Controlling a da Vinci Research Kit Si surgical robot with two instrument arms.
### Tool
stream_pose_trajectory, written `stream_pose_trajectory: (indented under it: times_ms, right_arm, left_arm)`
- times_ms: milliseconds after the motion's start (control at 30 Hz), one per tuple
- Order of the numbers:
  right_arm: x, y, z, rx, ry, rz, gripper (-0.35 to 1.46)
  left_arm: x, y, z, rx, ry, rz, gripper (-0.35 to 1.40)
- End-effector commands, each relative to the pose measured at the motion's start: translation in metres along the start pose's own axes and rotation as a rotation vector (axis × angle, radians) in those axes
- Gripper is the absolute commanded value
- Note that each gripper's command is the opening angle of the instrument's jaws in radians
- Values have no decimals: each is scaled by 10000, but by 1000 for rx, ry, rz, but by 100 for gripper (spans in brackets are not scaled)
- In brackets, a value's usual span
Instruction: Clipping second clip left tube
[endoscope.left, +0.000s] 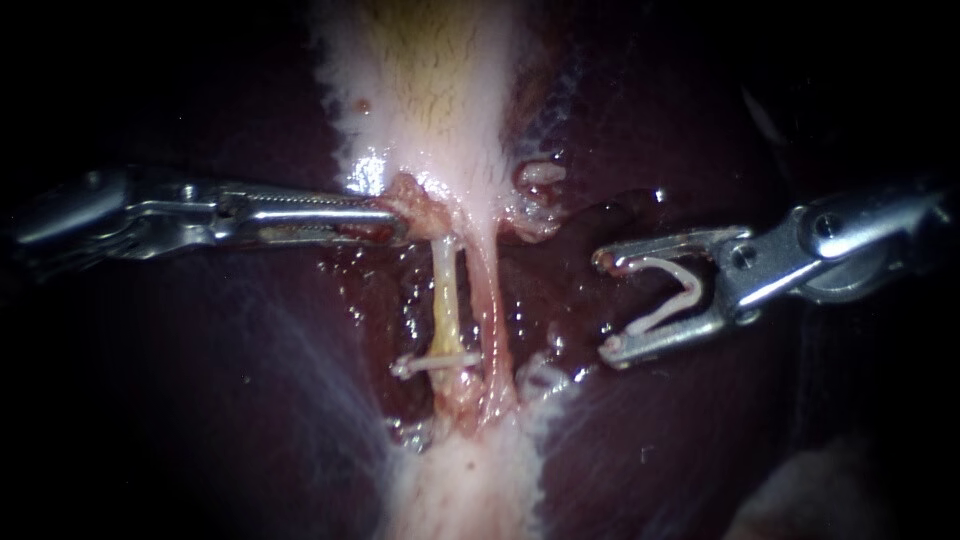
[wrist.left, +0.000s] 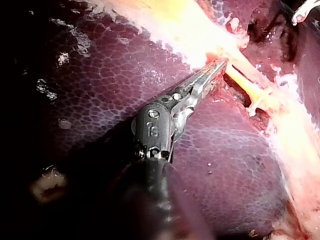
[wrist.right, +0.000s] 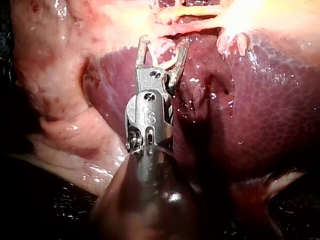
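Two tubes run down from the gallbladder (endoscope.left: 430, 80): the yellowish left tube (endoscope.left: 447, 300) and the pink right tube (endoscope.left: 490, 310). A white clip (endoscope.left: 435, 362) sits across the left tube's lower end, also seen in the left wrist view (wrist.left: 257, 97). My left instrument (endoscope.left: 395, 225) is shut on tissue at the gallbladder's neck, just above the left tube (wrist.left: 245, 80). My right instrument (endoscope.left: 604, 307) stands to the right of both tubes, apart from them. Its jaws are spread wide, and an open white clip (endoscope.left: 672, 293) is held between them (wrist.right: 161, 50).
Dark liver (endoscope.left: 250, 400) lies on both sides of the pale strip of tissue (endoscope.left: 465, 480) that carries the tubes. Wet, glistening raw tissue (endoscope.left: 540, 225) lies between the right instrument and the tubes.
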Motion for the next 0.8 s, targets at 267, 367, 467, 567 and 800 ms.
stream_pose_trajectory:
  times_ms: [267,367,467,567,800]
  right_arm:
    - [0,0,0,0,0,0,50]
    - [0,0,0,0,0,0,50]
    - [0,1,0,-1,0,0,50]
    - [0,1,0,-1,0,0,50]
    - [0,1,2,-1,0,1,50]
  left_arm:
    - [16,15,-31,-17,-8,-8,-35]
    - [31,29,-49,-18,10,-16,-35]
    - [46,41,-66,-21,30,-26,-35]
    - [61,50,-85,-18,52,-6,-35]
    - [73,50,-100,-10,65,3,-35]
